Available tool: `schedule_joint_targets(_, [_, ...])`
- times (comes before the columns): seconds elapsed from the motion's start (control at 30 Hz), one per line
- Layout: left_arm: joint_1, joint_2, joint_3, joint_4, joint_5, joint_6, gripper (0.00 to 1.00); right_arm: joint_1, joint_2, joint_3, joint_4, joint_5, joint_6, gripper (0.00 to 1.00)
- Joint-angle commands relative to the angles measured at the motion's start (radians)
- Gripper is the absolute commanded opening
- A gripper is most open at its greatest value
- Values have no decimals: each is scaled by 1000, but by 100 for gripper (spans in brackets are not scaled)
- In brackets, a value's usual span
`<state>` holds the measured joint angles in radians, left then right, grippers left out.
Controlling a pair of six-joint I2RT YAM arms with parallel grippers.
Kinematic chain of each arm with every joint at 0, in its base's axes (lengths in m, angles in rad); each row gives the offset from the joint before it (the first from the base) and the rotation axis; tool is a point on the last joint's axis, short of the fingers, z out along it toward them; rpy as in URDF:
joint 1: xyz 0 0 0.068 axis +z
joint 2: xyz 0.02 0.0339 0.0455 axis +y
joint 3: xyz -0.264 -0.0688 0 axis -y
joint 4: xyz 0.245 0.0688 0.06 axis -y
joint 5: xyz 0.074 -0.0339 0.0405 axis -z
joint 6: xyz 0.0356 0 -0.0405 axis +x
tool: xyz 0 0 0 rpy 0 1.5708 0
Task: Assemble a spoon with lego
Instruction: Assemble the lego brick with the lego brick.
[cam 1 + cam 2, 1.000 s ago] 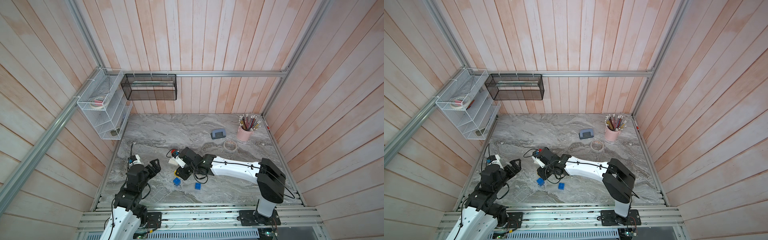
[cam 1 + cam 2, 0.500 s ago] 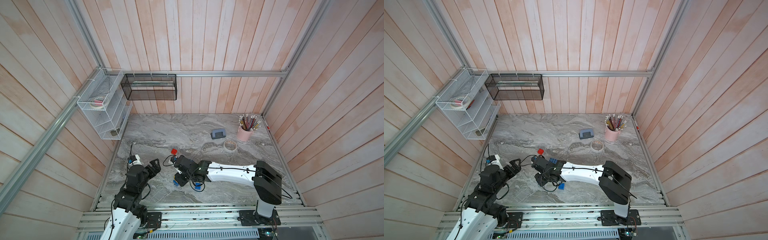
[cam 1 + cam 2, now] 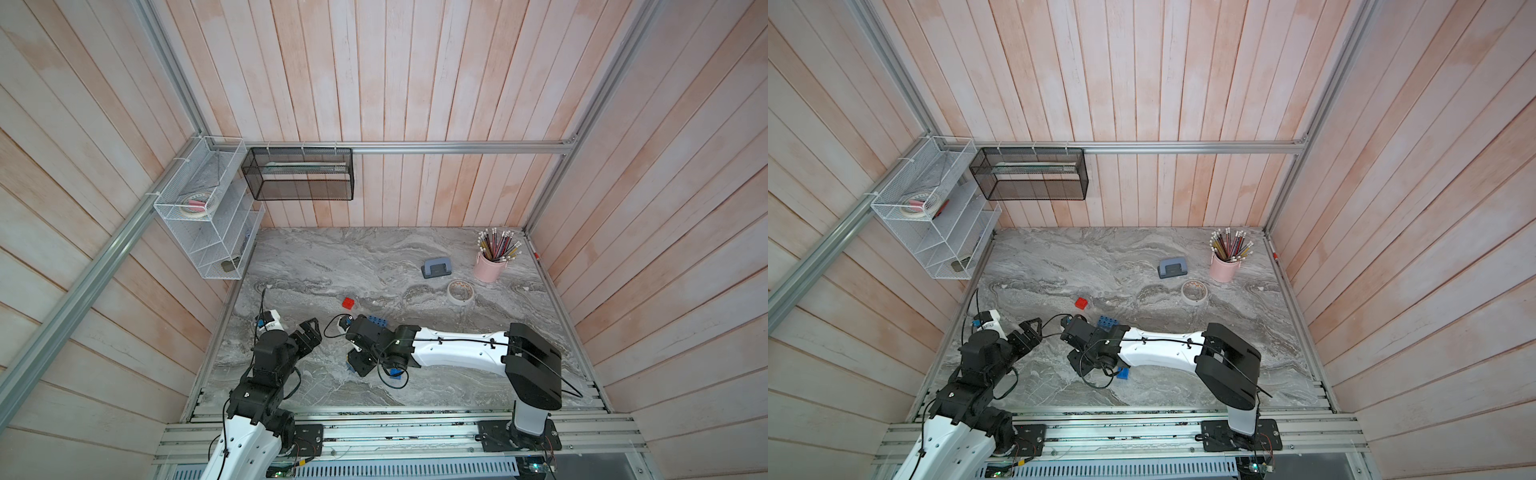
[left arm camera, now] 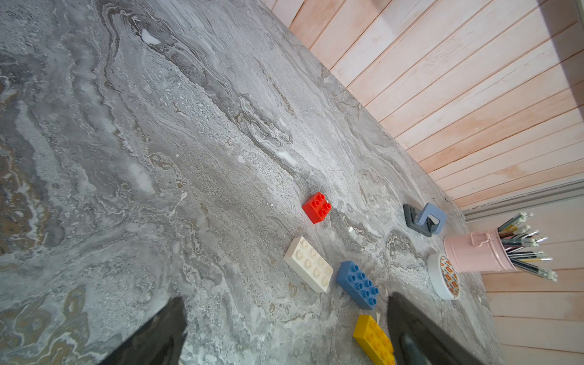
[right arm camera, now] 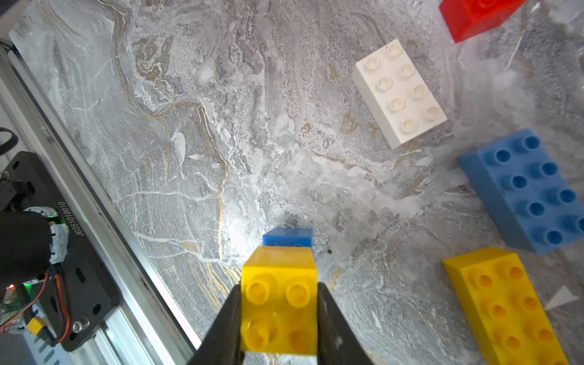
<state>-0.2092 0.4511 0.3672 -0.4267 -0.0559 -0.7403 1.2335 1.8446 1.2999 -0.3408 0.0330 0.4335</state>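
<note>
My right gripper (image 5: 279, 316) is shut on a small yellow square brick (image 5: 279, 284), studs facing the camera. A small blue brick (image 5: 288, 237) lies on the marble table (image 3: 415, 266) directly under it; whether they touch I cannot tell. Loose lego lies beside them: a white brick (image 5: 399, 93), a long blue brick (image 5: 524, 189) (image 3: 376, 322), a long yellow brick (image 5: 505, 309) and a red square brick (image 3: 349, 302) (image 4: 317, 207). Another small blue brick (image 3: 397, 372) lies by the right arm. My left gripper (image 3: 309, 332) (image 4: 284, 331) hangs open and empty at the left. The spoon is not yet built.
A grey-blue hole punch (image 3: 435, 269), a tape roll (image 3: 460, 291) and a pink pencil cup (image 3: 492, 266) stand at the back right. White wire shelves (image 3: 208, 216) and a black mesh basket (image 3: 299, 174) hang on the walls. The metal rail (image 3: 374, 415) runs along the front.
My right gripper has drawn back from the white brick toward the front with the yellow brick, uncovering the red and long blue bricks. The left arm has stayed put.
</note>
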Motion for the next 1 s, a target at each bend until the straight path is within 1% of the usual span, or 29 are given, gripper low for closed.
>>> schedule_joint_targets(0.0, [-3, -9, -11, 15, 8, 18, 100, 8, 30, -20, -11, 20, 14, 0])
schedule_joint_targets(0.33, [-3, -11, -14, 14, 7, 16, 100, 17, 60, -6, -72, 54, 20, 0])
schedule_joint_targets(0.5, [-4, -8, -13, 15, 8, 16, 100, 26, 66, -11, -76, 40, 6, 0])
schedule_joint_targets(0.73, [-4, -6, -14, 17, 10, 18, 100, 38, 108, 24, -152, 24, -55, 0])
schedule_joint_targets(0.97, [-4, -7, -14, 17, 10, 18, 100, 40, 148, 80, -235, 12, -156, 0])
